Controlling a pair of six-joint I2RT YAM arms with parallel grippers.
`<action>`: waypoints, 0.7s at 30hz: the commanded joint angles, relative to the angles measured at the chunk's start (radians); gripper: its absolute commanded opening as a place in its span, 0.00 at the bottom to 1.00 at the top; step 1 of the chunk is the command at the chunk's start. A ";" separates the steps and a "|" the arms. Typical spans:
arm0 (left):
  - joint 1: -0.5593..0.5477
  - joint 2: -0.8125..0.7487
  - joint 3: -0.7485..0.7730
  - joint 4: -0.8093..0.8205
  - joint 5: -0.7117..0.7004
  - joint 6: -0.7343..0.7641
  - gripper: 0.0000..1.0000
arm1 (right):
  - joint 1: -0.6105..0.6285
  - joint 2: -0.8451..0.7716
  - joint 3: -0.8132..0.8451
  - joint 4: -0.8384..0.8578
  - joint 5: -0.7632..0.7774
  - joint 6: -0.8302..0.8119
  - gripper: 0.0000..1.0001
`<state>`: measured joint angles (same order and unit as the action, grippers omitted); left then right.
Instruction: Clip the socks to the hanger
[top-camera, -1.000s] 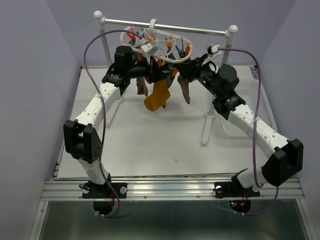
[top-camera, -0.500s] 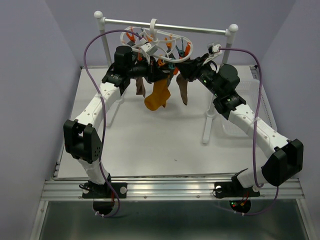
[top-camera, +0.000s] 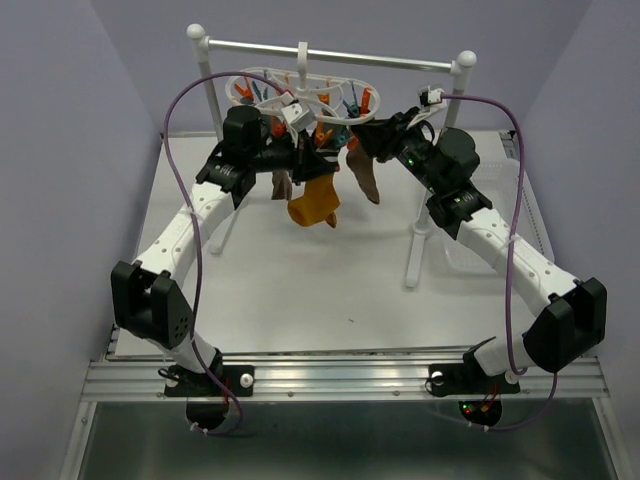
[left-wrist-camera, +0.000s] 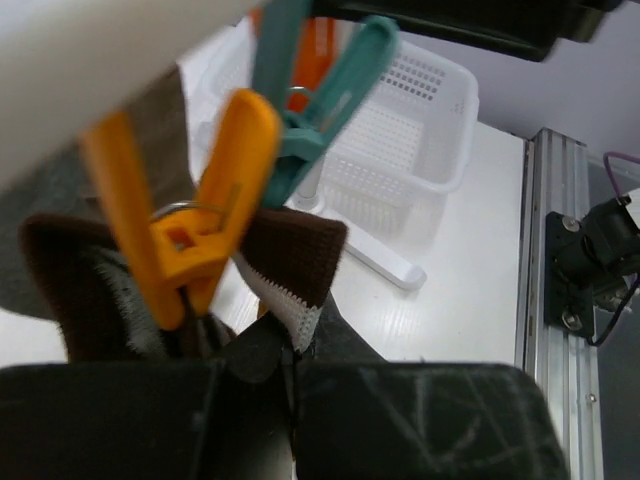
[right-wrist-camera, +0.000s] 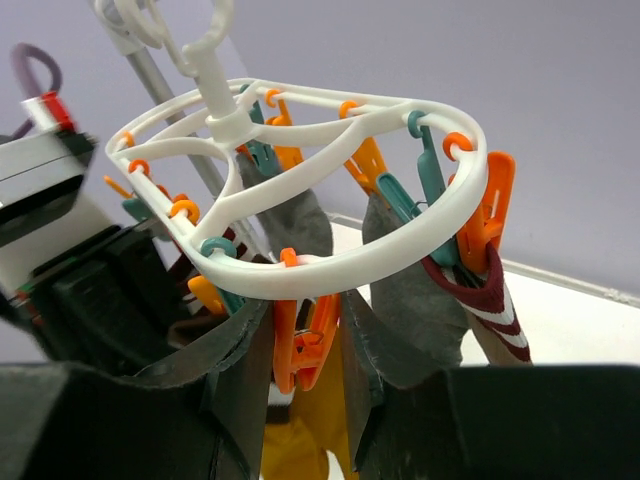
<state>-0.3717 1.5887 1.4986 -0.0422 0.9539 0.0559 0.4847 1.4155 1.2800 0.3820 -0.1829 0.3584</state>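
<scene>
The white oval hanger (top-camera: 262, 72) hangs by its hook from the rack's crossbar, ringed with orange and teal clips. A mustard sock (top-camera: 315, 203) and brown socks (top-camera: 365, 180) dangle from it. My left gripper (top-camera: 300, 155) is under the ring, shut on the white-edged brown cuff of the mustard sock (left-wrist-camera: 295, 250), beside an orange clip (left-wrist-camera: 190, 250) and a teal one (left-wrist-camera: 320, 120). My right gripper (right-wrist-camera: 308, 330) is just below the ring (right-wrist-camera: 400, 250), its jaws pressed on both sides of an orange clip (right-wrist-camera: 305, 345), with the mustard sock (right-wrist-camera: 300, 440) beneath. A maroon striped sock (right-wrist-camera: 495, 305) hangs clipped at the right.
The white two-post rack with its metal crossbar (top-camera: 340, 54) stands at the back, its right post (top-camera: 415, 240) beside my right arm. A white perforated basket (left-wrist-camera: 400, 130) sits on the table to the right. The aluminium rail (left-wrist-camera: 555, 250) marks the table edge.
The hanger ring has swung to the left and now lies more level. My left arm has shifted toward the front under it. The right arm has barely moved.
</scene>
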 joint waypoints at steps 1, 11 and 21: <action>-0.053 -0.125 -0.058 0.047 -0.021 0.065 0.00 | -0.006 -0.018 0.021 0.038 0.010 0.031 0.01; -0.105 -0.171 -0.187 0.097 -0.111 -0.004 0.00 | -0.006 -0.036 0.024 -0.003 0.042 0.041 0.01; -0.196 -0.234 -0.245 0.064 -0.153 0.061 0.00 | -0.006 -0.055 0.004 -0.031 0.105 0.039 0.01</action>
<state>-0.5148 1.4384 1.2804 -0.0147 0.7826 0.0605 0.4847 1.4101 1.2793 0.3515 -0.1242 0.3904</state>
